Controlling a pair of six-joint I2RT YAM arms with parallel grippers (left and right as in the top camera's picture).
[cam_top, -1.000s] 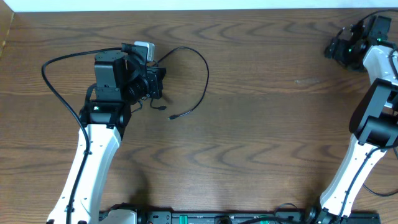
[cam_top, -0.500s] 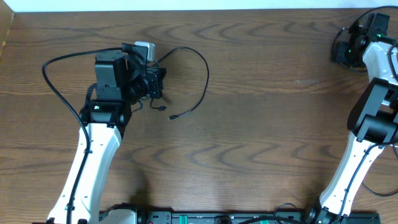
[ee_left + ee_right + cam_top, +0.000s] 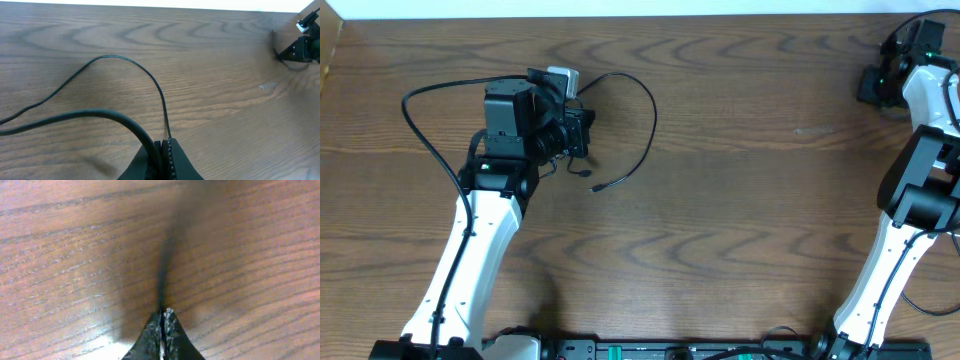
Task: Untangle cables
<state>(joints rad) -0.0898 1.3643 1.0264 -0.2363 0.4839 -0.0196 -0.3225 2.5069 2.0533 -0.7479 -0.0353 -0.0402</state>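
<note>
A thin black cable (image 3: 654, 118) loops out from my left gripper (image 3: 582, 130) and ends in a small plug (image 3: 598, 187) lying on the wood. In the left wrist view the left gripper (image 3: 164, 142) is shut on a black cable (image 3: 90, 115) that runs off to the left. The thin cable (image 3: 112, 56) arches away ahead of the fingers and comes back down to them. My right gripper (image 3: 868, 85) is at the far right of the table. In its own view the right gripper (image 3: 163, 312) is shut with nothing between the fingers, over bare wood.
The wooden table (image 3: 750, 200) stretches between the two arms. The table's back edge (image 3: 720, 14) runs close behind both grippers. A thicker black arm wire (image 3: 420, 92) curves out to the left of the left arm.
The right gripper has gone from open to shut, on nothing. The left arm has shifted slightly right, still holding the cable.
</note>
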